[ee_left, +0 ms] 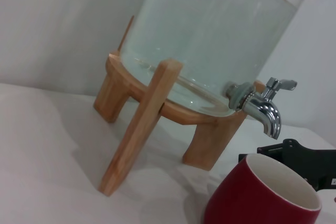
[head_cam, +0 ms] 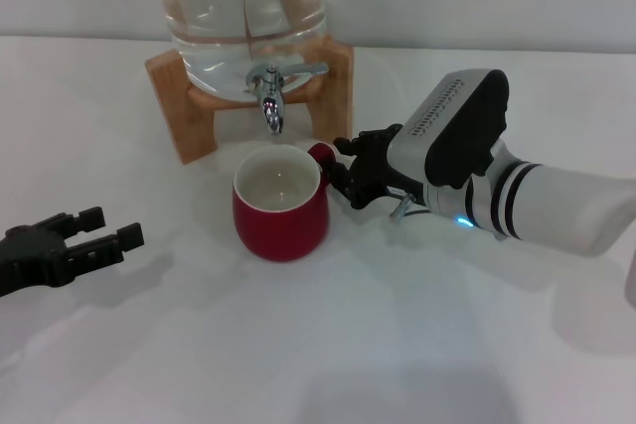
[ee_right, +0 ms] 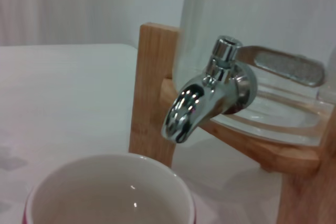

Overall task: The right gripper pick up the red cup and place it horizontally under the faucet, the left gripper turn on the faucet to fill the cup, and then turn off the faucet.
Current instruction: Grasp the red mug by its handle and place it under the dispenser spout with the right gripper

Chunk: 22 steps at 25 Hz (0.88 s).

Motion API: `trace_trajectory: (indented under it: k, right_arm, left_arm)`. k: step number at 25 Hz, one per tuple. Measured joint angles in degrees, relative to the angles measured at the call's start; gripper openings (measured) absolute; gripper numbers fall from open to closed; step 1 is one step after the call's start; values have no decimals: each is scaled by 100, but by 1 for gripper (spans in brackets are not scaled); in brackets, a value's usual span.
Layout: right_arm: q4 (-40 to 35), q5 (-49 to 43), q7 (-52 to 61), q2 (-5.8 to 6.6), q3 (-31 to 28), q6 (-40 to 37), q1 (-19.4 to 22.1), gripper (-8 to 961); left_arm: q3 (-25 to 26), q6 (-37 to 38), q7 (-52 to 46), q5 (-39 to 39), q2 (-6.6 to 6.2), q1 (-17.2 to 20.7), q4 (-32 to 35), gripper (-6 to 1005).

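The red cup (head_cam: 280,206) is stood upright on the white worktop (head_cam: 328,345) below the faucet (head_cam: 270,91), its handle gripped by the right gripper (head_cam: 343,174). The left gripper (head_cam: 104,230) is held wide, well apart. A pale wall is seen behind.

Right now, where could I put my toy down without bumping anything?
Bare table lies in front of the red cup, between the left gripper and the right gripper. It is crowded around the faucet and wooden stand.
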State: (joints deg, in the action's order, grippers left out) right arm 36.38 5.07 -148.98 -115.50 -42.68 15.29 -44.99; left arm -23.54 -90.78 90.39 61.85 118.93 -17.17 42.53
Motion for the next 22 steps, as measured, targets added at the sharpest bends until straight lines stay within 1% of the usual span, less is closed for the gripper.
trace_trajectory:
  k: [8,13,18,20,22]
  right_arm:
    - [40,-83,21,16,-39,-3,51,288]
    - [198,-93,13,57,-84,-8,160,294]
    - [426,-554,12,77,-414,-65,478,301]
    - [548,-777,16,69,-573,-165,625,304]
    - [761,-921,22,91,-652,-342,767,306]
  left_arm:
    - [-11,-2,-26,2,6,4,22,883]
    - [14,-2,-30,2,1,3,22,883]
    - [25,-1,-32,8,-10,-4,22,883]
    - [25,-1,-37,8,-10,-15,25,883]
    - [25,3,-39,8,-15,-27,26,883]
